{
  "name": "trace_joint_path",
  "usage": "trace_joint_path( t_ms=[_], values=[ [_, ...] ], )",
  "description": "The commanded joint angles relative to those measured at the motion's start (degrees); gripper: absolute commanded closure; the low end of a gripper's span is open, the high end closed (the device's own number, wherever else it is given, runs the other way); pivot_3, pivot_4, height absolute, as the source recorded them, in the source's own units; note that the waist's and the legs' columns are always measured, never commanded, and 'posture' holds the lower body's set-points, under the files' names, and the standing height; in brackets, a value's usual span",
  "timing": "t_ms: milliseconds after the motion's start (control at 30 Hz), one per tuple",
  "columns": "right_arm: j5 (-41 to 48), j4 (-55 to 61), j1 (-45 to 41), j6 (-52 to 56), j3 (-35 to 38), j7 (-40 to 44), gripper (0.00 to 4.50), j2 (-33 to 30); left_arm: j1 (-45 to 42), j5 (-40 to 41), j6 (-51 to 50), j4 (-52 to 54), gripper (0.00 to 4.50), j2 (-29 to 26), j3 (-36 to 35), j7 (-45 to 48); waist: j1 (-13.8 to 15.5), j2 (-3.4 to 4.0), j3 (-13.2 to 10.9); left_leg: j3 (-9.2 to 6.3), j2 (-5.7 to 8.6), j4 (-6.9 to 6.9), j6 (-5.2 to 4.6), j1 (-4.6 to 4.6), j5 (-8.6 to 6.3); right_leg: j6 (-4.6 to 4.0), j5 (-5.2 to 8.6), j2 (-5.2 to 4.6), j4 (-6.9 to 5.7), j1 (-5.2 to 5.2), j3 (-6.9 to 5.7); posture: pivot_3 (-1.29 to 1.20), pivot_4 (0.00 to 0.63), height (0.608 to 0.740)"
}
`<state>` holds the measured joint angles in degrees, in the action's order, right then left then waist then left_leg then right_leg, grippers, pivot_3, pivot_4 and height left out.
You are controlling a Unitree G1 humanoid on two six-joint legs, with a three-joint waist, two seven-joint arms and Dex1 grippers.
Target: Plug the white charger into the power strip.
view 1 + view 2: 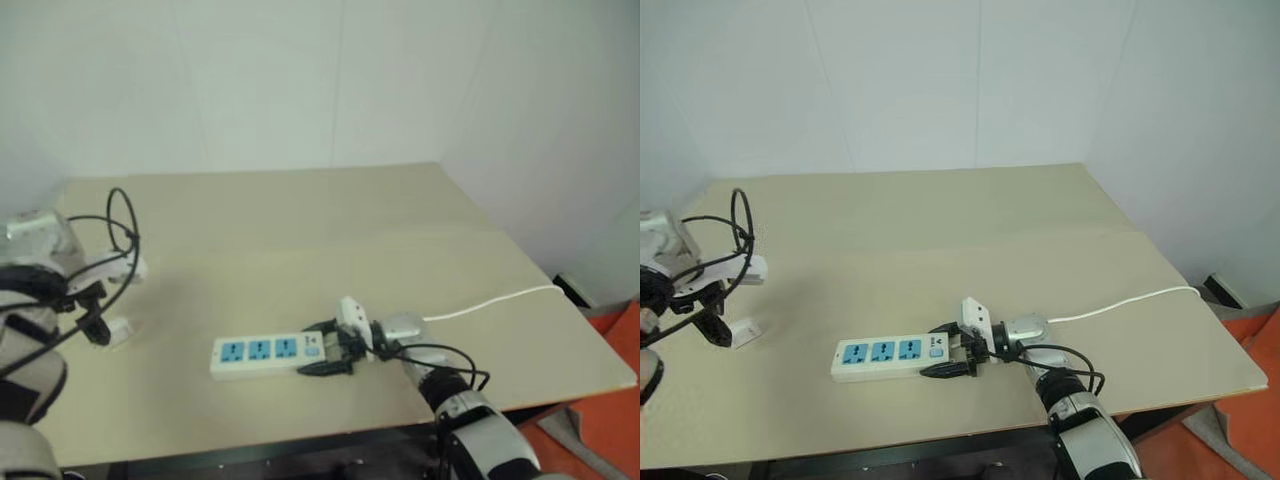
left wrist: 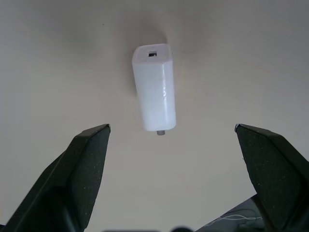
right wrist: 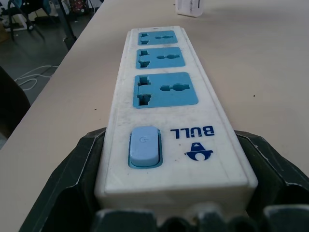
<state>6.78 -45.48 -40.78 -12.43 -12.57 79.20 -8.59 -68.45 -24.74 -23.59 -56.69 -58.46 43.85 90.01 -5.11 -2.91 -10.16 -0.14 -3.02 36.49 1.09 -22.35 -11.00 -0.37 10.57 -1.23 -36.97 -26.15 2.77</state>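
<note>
The left pincer [image 2: 171,140] hangs over the left part of the beige table [image 1: 300,230], pointing down at it, its two black fingers [image 2: 82,169] spread wide apart with nothing between them. The white charger [image 2: 154,94] lies flat on the table directly beneath that pincer, in line with the gap between the fingers but below them and untouched; a short metal prong pokes from the end nearer the pincer, and a small port shows on the far end. From the head camera the same charger [image 1: 745,330] sits just beside the fingertips, well apart from the power strip [image 1: 890,357]. The right pincer [image 1: 952,352] is clamped on the switch end of the power strip, one black finger [image 3: 63,188] pressed against each long side of the white bar. The strip lies flat on the table and stretches away from this pincer toward the left one, its pale blue switch [image 3: 144,145] nearest the grip and the three blue socket faces [image 3: 161,57] beyond it, all unoccupied. A thin white cord [image 1: 490,300] trails across the table behind the right pincer toward the table's right edge.
</note>
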Motion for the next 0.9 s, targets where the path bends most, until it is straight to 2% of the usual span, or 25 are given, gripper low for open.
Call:
trace_joint_path(
  t_ms=[33,233,500,900],
  values=[
    [-0.2,1.2,2.0,1.8,-1.0,-0.2,1.08,0.5,-0.3,-2.2,1.0,-2.8,0.00,1.2,-2.3,-1.9,-0.1,0.00,0.0,0.00,0.00,0.04,0.00,0.00,0.00,0.00,0.00,0.00,-0.03,0.00,0.01,0.00,0.150,0.740],
    [0.0,4.6,4.1,3.2,-1.3,-1.1,1.08,0.4,0.3,-4.3,2.8,-7.6,0.00,4.7,-4.0,-6.1,-0.2,-0.02,0.0,-0.01,0.00,0.04,0.00,0.00,0.00,0.00,0.00,0.01,-0.07,0.00,0.02,0.00,0.150,0.740],
    [0.3,9.3,7.1,5.5,-1.6,-1.8,1.08,-0.8,2.4,-5.0,4.0,-10.3,0.00,6.9,-6.6,-9.7,-0.1,-0.04,0.0,-0.02,0.02,0.05,0.00,-0.01,0.00,0.00,0.00,-0.01,-0.06,0.01,0.02,0.00,0.150,0.740],
    [0.4,10.5,7.3,6.7,-1.8,-1.6,1.08,-1.7,2.0,-4.8,4.4,-13.1,0.00,8.7,-11.4,-14.6,0.7,-0.04,0.0,-0.03,0.07,0.06,0.00,0.27,0.00,0.03,-0.02,-0.03,-0.22,0.18,0.05,0.00,0.150,0.740]
  ],
)
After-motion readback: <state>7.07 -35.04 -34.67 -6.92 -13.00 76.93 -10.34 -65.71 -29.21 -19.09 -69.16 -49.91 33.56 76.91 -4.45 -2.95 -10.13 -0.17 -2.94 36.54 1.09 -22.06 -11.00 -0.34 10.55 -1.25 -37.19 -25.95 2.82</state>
